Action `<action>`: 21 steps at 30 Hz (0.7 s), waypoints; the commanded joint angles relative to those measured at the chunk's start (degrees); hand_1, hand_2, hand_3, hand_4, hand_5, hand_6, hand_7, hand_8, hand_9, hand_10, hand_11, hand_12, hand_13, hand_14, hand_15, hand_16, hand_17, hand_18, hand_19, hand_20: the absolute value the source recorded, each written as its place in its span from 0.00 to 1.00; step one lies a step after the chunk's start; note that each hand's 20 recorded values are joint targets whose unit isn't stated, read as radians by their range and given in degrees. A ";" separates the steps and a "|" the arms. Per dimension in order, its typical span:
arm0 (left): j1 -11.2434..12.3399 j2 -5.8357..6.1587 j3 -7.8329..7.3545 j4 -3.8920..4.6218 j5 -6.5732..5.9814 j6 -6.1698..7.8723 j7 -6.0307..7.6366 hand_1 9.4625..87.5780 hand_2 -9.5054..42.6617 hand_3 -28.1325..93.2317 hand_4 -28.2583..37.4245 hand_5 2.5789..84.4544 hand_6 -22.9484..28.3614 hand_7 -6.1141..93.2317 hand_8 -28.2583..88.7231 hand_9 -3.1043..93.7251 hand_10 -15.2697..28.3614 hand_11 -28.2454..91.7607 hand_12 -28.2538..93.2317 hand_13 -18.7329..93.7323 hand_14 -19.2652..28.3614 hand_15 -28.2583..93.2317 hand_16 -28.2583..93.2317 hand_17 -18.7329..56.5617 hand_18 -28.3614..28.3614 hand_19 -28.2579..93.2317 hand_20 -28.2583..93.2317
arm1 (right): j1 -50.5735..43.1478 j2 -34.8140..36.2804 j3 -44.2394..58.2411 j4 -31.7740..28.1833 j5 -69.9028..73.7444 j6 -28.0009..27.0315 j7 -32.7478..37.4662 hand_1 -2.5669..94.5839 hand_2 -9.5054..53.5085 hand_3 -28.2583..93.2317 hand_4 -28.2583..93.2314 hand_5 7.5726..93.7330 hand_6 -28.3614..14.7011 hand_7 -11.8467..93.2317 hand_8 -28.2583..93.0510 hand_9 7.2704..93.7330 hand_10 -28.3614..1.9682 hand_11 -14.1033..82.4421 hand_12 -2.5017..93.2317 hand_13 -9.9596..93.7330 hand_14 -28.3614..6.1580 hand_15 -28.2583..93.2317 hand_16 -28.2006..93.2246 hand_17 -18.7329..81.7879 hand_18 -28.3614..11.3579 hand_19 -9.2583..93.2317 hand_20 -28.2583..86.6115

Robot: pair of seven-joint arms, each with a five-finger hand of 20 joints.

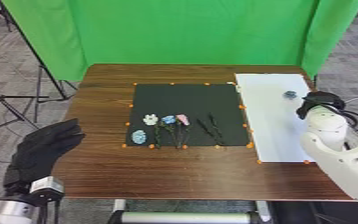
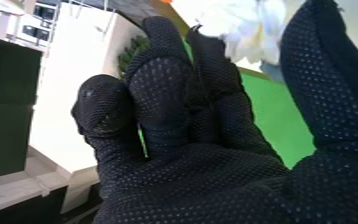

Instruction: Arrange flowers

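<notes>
My right hand (image 1: 322, 101) is at the white board's right edge in the head view, just right of a grey-blue flower (image 1: 290, 94). In the right wrist view, my right hand (image 2: 202, 170) has slightly bent fingers and a separate thumb; a pale petalled flower (image 2: 246, 30) shows beyond them. On the black mat (image 1: 180, 97) lie a white flower (image 1: 151, 119), a blue flower (image 1: 168, 119), a pink flower (image 1: 183, 119), a light blue blossom (image 1: 139, 136) and dark stems (image 1: 215, 126). My left hand (image 1: 38, 150) is nearly closed off the table's left side.
The white board (image 1: 273, 125) lies beside the mat on the brown table (image 1: 158, 175). Orange markers dot the edges of both. A green curtain (image 1: 193, 35) hangs behind the table, and tripod legs (image 1: 20, 97) stand at the left.
</notes>
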 commanded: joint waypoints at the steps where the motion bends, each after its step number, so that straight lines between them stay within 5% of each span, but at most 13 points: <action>1: 0.33 -0.86 -0.27 -0.14 0.05 -0.10 0.11 0.23 0.28 0.91 0.21 0.56 0.72 0.24 0.16 0.44 0.86 0.50 0.31 0.41 1.00 0.75 0.12 0.13 0.93 0.73 0.34 | 0.23 0.17 -1.46 2.40 -2.86 2.75 -0.20 0.39 0.08 0.88 0.01 0.55 0.50 0.27 0.15 0.62 0.38 0.33 0.19 0.79 0.56 0.87 0.37 0.70 0.25 1.00 0.53; 8: 0.21 -1.24 -0.01 -0.12 0.01 -0.15 0.07 0.23 0.28 0.91 0.21 0.56 0.72 0.24 0.16 0.44 0.86 0.50 0.31 0.41 1.00 0.75 0.12 0.13 0.93 0.73 0.34 | 0.20 0.26 -3.44 4.59 -8.11 8.52 -1.93 0.45 0.07 0.87 0.00 0.62 0.57 0.30 0.14 0.72 0.51 0.37 0.19 0.81 0.61 0.86 0.38 0.71 0.27 1.00 0.52; 12: 0.42 -1.60 -0.07 -0.16 0.15 -0.21 -0.05 0.24 0.28 0.91 0.21 0.56 0.72 0.24 0.16 0.44 0.86 0.50 0.31 0.41 1.00 0.75 0.12 0.13 0.93 0.73 0.33 | -0.35 1.33 -4.63 4.65 -10.90 12.98 -2.56 0.55 0.06 0.81 0.00 0.76 0.66 0.37 0.23 0.89 0.67 0.35 0.29 0.86 0.70 0.84 0.40 0.74 0.29 1.00 0.53; 21: 1.17 -2.14 -0.44 -0.35 0.18 -0.15 -0.14 0.24 0.28 0.91 0.21 0.56 0.72 0.24 0.16 0.44 0.86 0.50 0.31 0.41 1.00 0.75 0.12 0.13 0.93 0.73 0.33 | 1.84 3.20 -7.88 3.04 -15.39 19.45 -4.39 0.57 0.06 0.83 0.00 0.83 0.67 0.37 0.24 0.95 0.67 0.38 0.30 0.90 0.73 0.83 0.41 0.77 0.30 1.00 0.54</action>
